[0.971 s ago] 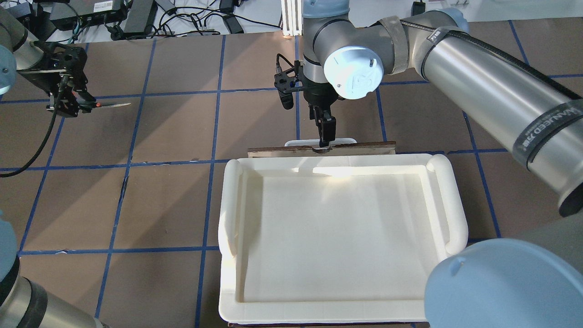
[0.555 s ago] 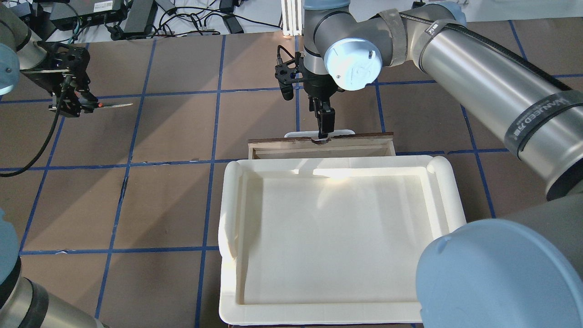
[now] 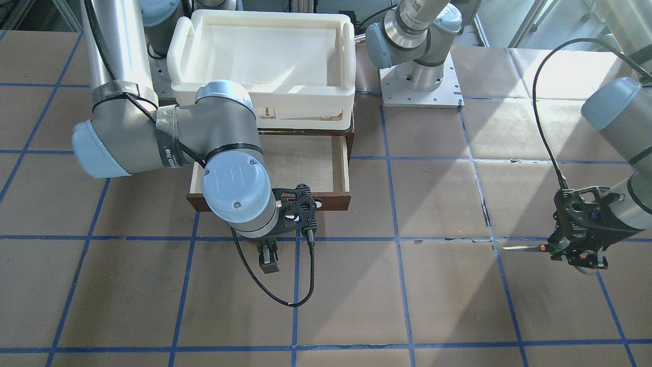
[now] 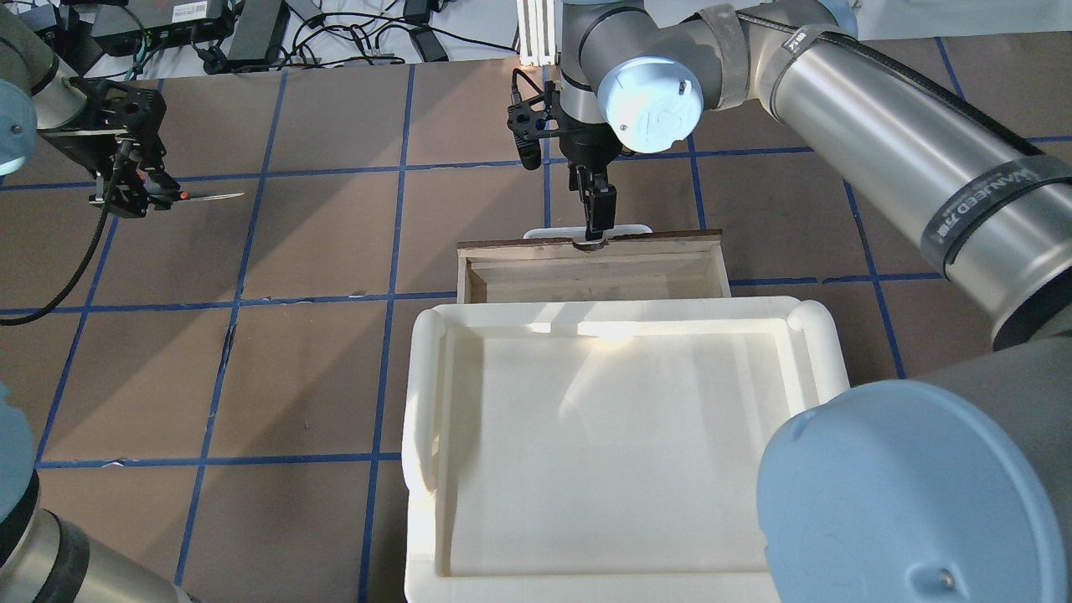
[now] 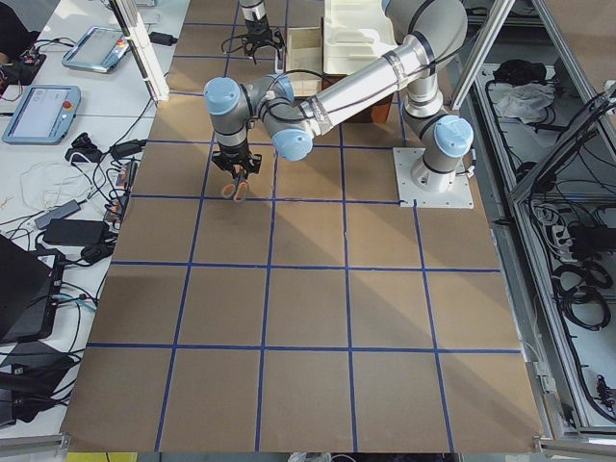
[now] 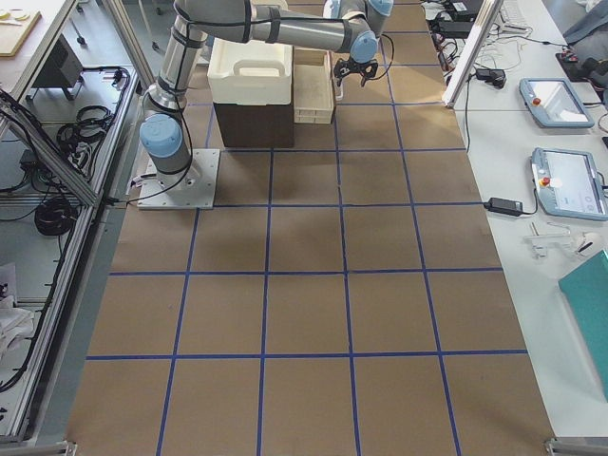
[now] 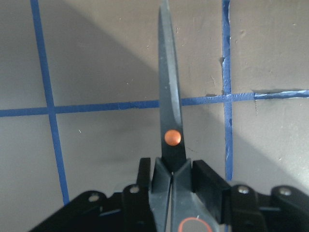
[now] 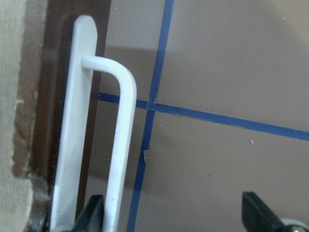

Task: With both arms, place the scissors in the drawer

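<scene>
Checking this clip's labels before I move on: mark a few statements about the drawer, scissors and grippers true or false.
1. The drawer is partly open, pale interior showing. True.
2. The scissors lie inside the drawer. False: the left gripper holds them above the table, well off to the side.
3. The right gripper is at the drawer's white handle. True.
4. The scissors are spread open. False: their blades are closed together.

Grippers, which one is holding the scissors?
The left gripper, off to the side, is clamped on the scissors; the right gripper is at the handle of the drawer.
</scene>
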{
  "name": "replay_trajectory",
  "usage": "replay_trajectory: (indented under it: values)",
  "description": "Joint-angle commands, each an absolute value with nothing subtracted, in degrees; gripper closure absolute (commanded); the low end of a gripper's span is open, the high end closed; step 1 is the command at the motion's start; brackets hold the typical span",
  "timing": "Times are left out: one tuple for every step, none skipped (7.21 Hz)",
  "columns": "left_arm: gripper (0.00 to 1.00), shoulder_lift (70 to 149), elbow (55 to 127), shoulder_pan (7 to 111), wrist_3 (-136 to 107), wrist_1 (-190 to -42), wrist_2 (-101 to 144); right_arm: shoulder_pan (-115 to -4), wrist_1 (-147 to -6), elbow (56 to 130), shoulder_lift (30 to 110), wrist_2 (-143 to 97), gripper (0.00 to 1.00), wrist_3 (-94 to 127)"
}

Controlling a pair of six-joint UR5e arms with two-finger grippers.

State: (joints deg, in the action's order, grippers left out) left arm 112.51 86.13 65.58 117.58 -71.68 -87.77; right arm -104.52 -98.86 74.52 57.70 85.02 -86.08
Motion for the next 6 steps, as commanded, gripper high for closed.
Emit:
replay_trajectory:
  values:
    - [1.0,112.5,86.2,65.7,117.4,-71.8,-87.8,-104.4,-99.0,73.6,56.8,85.0,0.0,-86.0]
    - [1.0,112.5,86.2,65.7,117.1,-72.0,-87.8,-104.4,-99.5,73.3,56.3,85.0,0.0,-86.0]
    - [1.0,112.4,86.2,65.7,116.5,-72.0,-87.7,-104.4,-99.7,72.6,55.7,84.9,0.0,-86.1]
    - [1.0,112.4,86.2,66.0,116.3,-72.0,-87.7,-104.4,-99.7,71.5,55.4,84.0,0.0,-86.1]
    - [1.0,112.3,86.1,66.6,115.3,-72.1,-87.7,-104.3,-99.8,71.1,55.3,83.7,0.0,-86.1]
    - [1.0,112.1,86.1,67.4,113.9,-72.2,-87.7,-104.2,-99.8,71.1,55.3,83.8,0.0,-86.3]
